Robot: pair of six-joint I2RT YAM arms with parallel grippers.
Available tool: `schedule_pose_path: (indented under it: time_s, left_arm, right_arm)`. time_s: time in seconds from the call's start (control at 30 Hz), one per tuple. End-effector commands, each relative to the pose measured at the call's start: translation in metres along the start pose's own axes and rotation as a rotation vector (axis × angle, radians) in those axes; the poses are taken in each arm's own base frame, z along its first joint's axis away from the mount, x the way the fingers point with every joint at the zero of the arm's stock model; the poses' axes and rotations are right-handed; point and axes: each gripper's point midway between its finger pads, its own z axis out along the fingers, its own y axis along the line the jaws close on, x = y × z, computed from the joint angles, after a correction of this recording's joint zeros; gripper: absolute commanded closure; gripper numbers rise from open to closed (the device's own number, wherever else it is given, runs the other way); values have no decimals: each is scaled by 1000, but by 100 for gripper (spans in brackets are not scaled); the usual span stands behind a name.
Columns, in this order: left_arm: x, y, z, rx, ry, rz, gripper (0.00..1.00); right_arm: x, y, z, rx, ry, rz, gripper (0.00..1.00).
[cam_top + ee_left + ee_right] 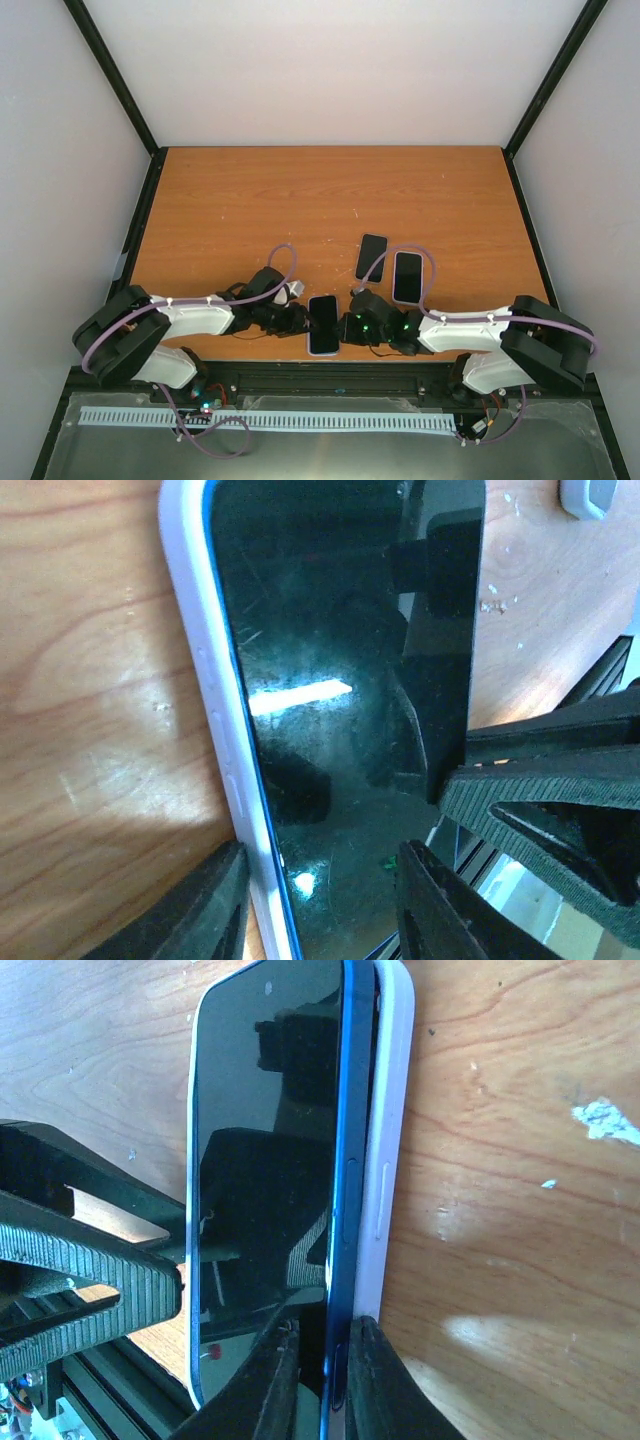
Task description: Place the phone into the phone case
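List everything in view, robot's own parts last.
table: one, orange-brown wood, floor of the enclosure.
phone: one, black screen and blue edge, at the near edge between the grippers, one long side apparently not seated in the case.
phone case: one, white, under that phone.
black phone: one, black, mid-table beyond the right gripper.
white-rimmed phone: one, dark screen and white rim, just right of the black phone.
walls: white, around the table.
left gripper: one, black, jaws astride the case's rim, grip unclear.
right gripper: one, black, jaws shut on the phone's blue edge.
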Motion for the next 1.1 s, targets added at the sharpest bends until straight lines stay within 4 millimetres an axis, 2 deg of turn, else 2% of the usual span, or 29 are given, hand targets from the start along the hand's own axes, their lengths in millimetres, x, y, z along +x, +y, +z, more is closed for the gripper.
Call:
schedule_pose_path:
  time_s: [0.0, 0.13, 0.23, 0.43, 0.57, 0.7, 0.83, 0.9, 1.07]
  left_arm:
    - [1, -13, 4, 73, 15, -11, 61]
    - [-7, -25, 4, 110, -3, -6, 67]
    - [-11, -33, 5, 144, -8, -11, 70]
    - [-16, -47, 8, 211, -4, -18, 70]
    - [-21, -55, 9, 223, -8, -6, 66]
    - [-19, -48, 7, 194, -18, -20, 64]
    - [-18, -31, 4, 112, -33, -33, 59]
    - [-18, -29, -2, 145, -39, -50, 59]
    - [-31, -30, -11, 132, -75, -34, 58]
  right_arm:
    - [2, 11, 5, -49, -5, 12, 87]
    - [-5, 13, 5, -49, -41, 24, 90]
    - [-9, 4, 2, -10, -76, 27, 91]
    - [-11, -20, -9, 4, -152, 88, 91]
    - [-14, -13, -11, -26, -163, 82, 92]
    - [-10, -15, -8, -7, -139, 66, 90]
    - [-14, -32, -24, 48, -192, 65, 81]
    - [-17, -37, -35, 51, -229, 59, 74]
    - [-22, -33, -47, 27, -263, 39, 53]
